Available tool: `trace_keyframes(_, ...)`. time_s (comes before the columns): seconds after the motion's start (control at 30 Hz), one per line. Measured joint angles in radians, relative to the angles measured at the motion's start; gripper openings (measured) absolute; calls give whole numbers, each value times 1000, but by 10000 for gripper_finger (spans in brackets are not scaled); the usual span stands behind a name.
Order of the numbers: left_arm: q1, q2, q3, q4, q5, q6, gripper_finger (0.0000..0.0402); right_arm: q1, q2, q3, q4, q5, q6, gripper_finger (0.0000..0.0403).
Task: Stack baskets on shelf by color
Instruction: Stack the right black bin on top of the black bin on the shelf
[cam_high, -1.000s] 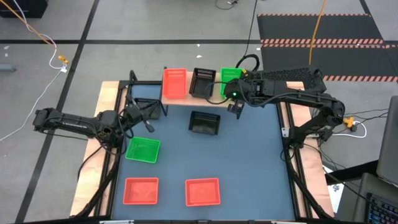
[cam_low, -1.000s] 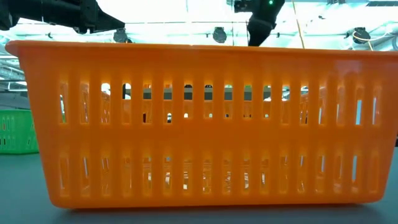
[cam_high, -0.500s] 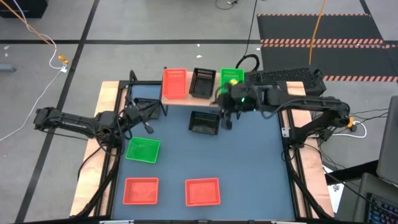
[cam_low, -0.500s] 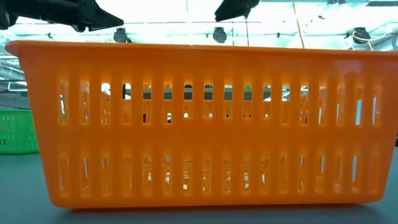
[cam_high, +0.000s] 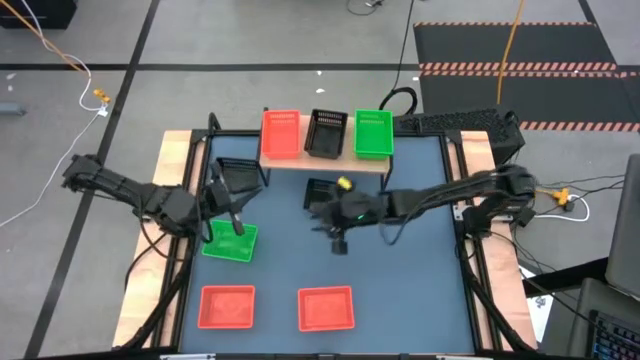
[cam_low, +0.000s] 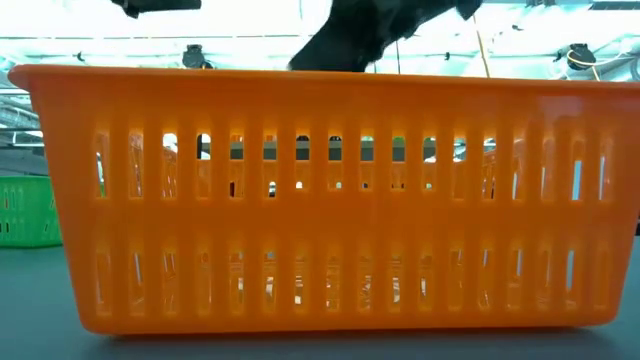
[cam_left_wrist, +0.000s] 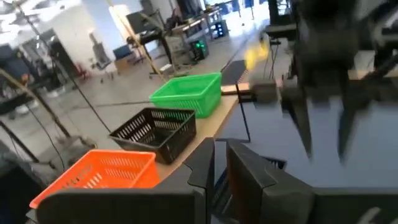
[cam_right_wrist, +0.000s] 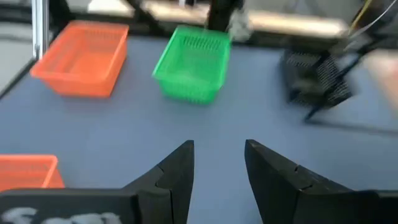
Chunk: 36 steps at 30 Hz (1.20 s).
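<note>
My right gripper (cam_high: 337, 243), fingers parted and empty, hovers over the middle of the blue table (cam_high: 410, 270), with the black slatted plastic basket (cam_high: 322, 192) just beyond it on the far side, below the light wooden shelf (cam_high: 325, 160). My left gripper (cam_high: 236, 222), fingers nearly closed on nothing, sits over the loose green plastic basket (cam_high: 229, 243) at the left, so each arm has its own nearest basket. The two red plastic baskets (cam_high: 226, 306) lie at the near edge, well apart from both.

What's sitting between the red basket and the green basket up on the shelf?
A black basket sits between the red basket and the green basket on the shelf. The high view shows all three in a row.
</note>
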Motion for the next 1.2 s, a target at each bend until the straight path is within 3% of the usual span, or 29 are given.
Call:
trace_keyframes(0.23,-35,14,147,-372,-13,-228,47,50,224,289,-116,0,-78,139)
trace_keyframes(0.47,-39,-46,186,-684,-13,-448,47,40,344,495,-161,32,-136,139)
trace_keyframes(0.63,-38,-68,173,-787,-13,-547,47,22,376,487,-167,233,-100,139)
trace_keyframes(0.9,-35,-68,170,-896,-12,-685,47,9,379,346,-269,298,-73,139)
trace_keyframes(1.2,-35,-67,155,-947,-10,-760,47,43,262,263,-655,337,-420,116)
